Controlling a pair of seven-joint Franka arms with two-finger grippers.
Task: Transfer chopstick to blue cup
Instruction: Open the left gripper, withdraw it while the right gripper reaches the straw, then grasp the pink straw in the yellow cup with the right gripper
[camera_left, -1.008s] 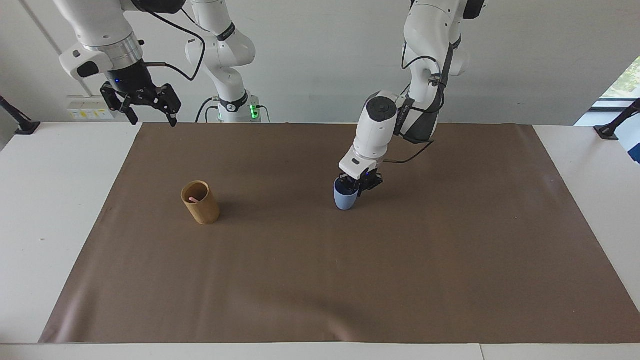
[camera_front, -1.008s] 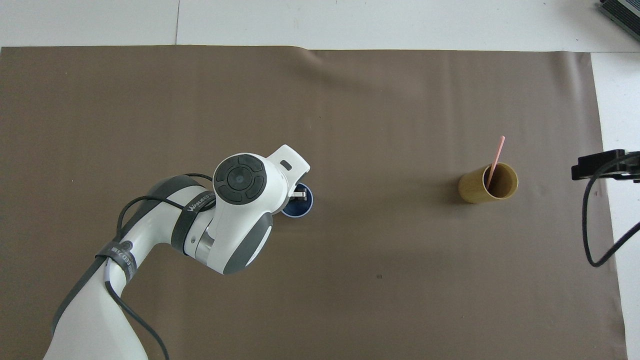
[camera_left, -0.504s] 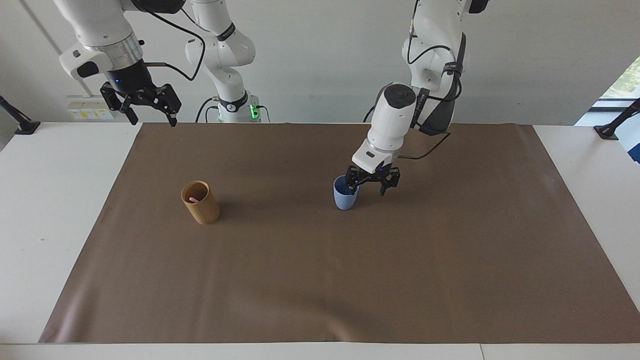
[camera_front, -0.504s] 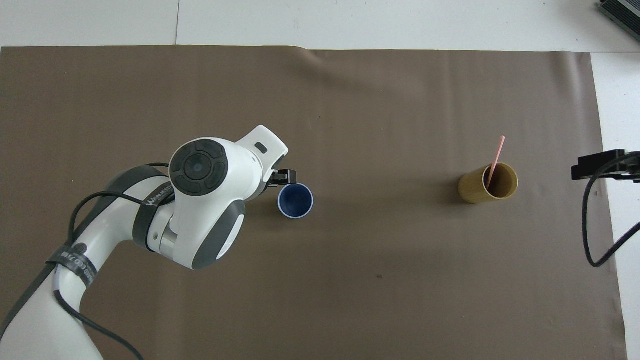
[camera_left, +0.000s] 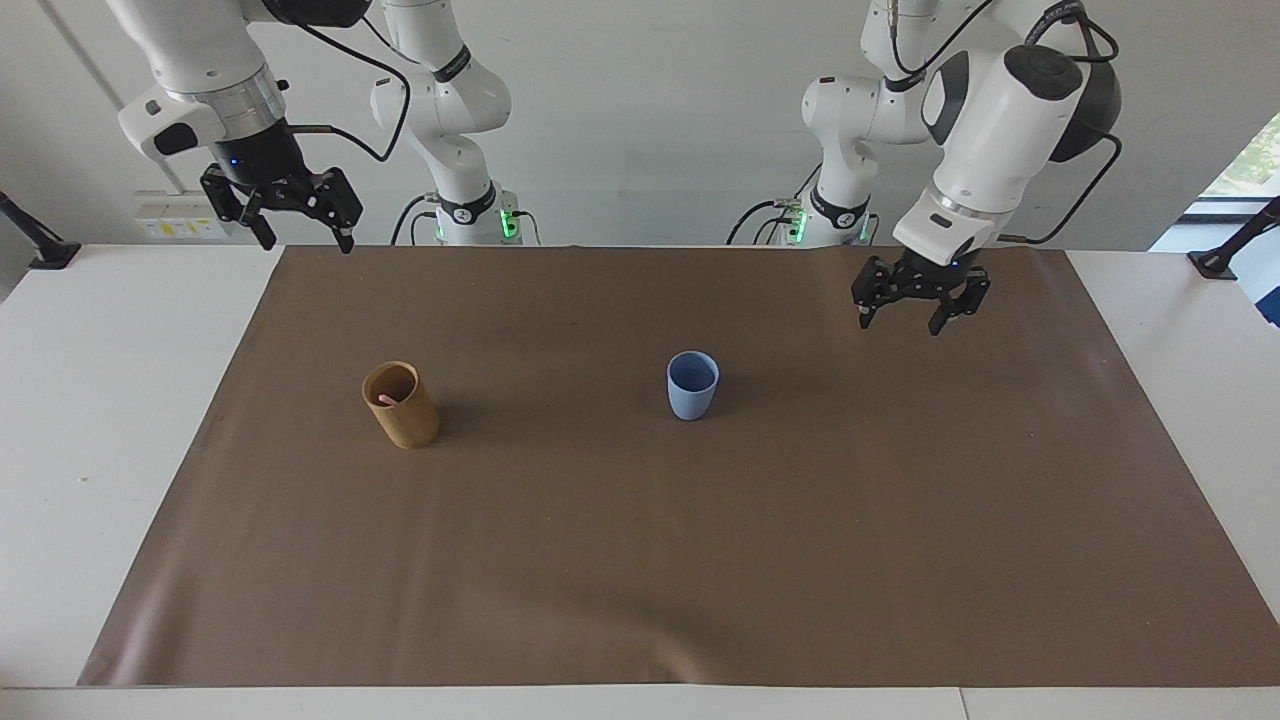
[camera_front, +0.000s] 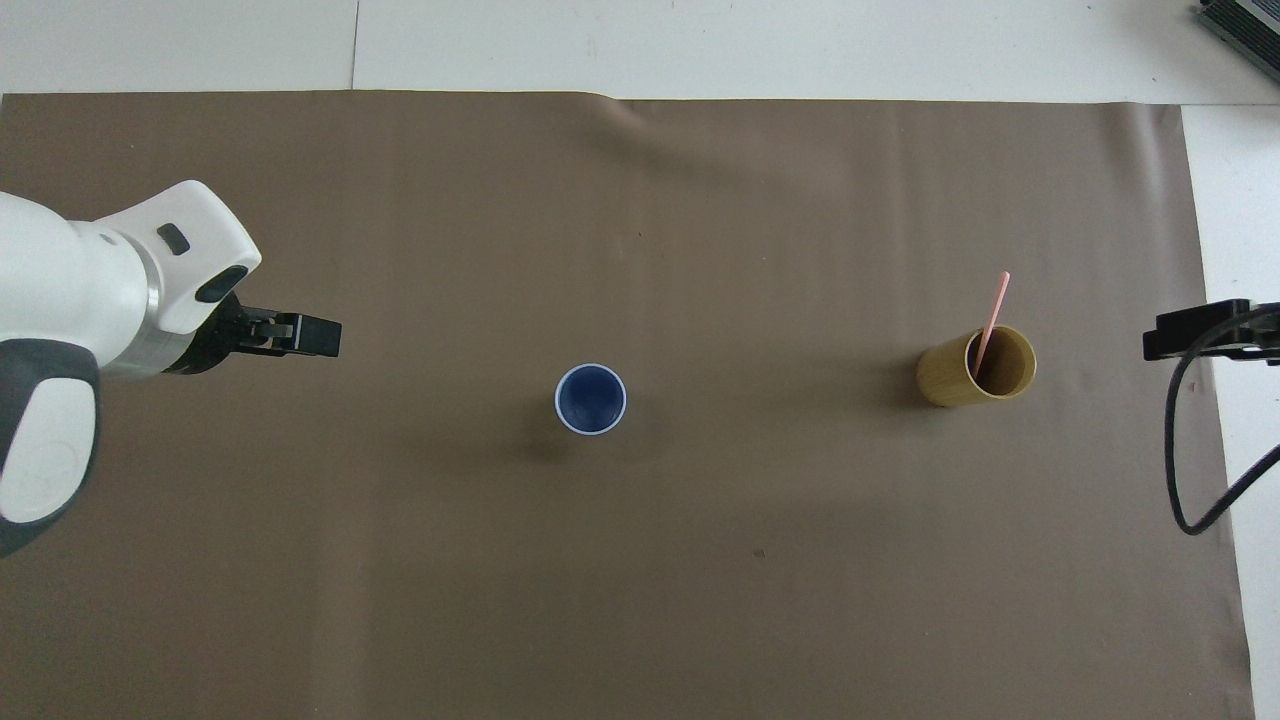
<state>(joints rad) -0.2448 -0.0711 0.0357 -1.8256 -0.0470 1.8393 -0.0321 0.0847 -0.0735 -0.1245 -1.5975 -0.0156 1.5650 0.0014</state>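
No brand, label or other writing can be read on anything in either view.

Counted: two cups, one pink stick, two arms, one brown mat (camera_left: 640, 560) on a white counter (camera_left: 100, 420).

The blue cup (camera_left: 692, 385) stands upright near the middle of the facing frame, and at the centre of the overhead frame (camera_front: 591, 399), where its dark blue inside shows with nothing in it. It stands alone, well apart from both hands.

The tan cup (camera_left: 401, 404) is left of centre in the facing frame and at the right in the overhead frame (camera_front: 977, 366), upright on the mat. A single chopstick (camera_front: 991, 318) leans in it; from above, its pink shaft sticks out past the rim toward the top of the frame. In the facing view only a short pink bit (camera_left: 387, 399) shows inside the mouth.

The left hand (camera_left: 918, 308) hangs in the air in the upper right of the facing frame, over the mat, fingers spread wide and holding nothing. In the overhead frame it shows at the left edge (camera_front: 300, 336).

The right hand (camera_left: 300, 222) waits in the upper left of the facing frame, over the mat's corner, fingers wide and empty. In the overhead frame only a dark part (camera_front: 1200, 332) of it shows at the right edge.
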